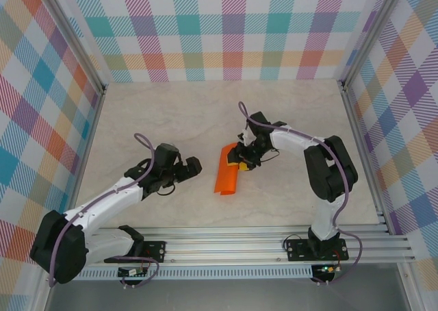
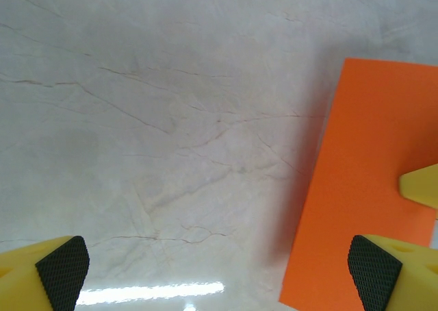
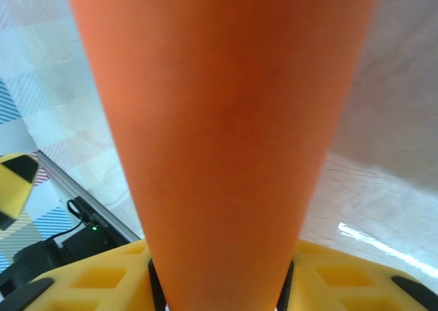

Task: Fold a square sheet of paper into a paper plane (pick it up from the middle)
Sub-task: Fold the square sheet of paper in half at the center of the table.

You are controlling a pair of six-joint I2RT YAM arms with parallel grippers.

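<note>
left arm low, reaching right toward table centre | right arm elbow-up, reaching left | orange sheet (image 1: 224, 179) mid-table between grippers | left gripper (image 1: 194, 165) released, just left of sheet | right gripper (image 1: 241, 159) at sheet's far edge, sheet between jaws, can't tell if clenched

Left end effector (image 2: 217, 273): yellow plastic fingers (image 2: 14, 283) with rough black pads (image 2: 63, 273). Beside it, smooth matt orange paper (image 2: 369, 174) on a glossy, marble-look surface (image 2: 171, 119).

One sheet of paper (image 1: 226, 177) (orange), two pincers (image 1: 195, 164) (image 1: 240, 159)
</note>
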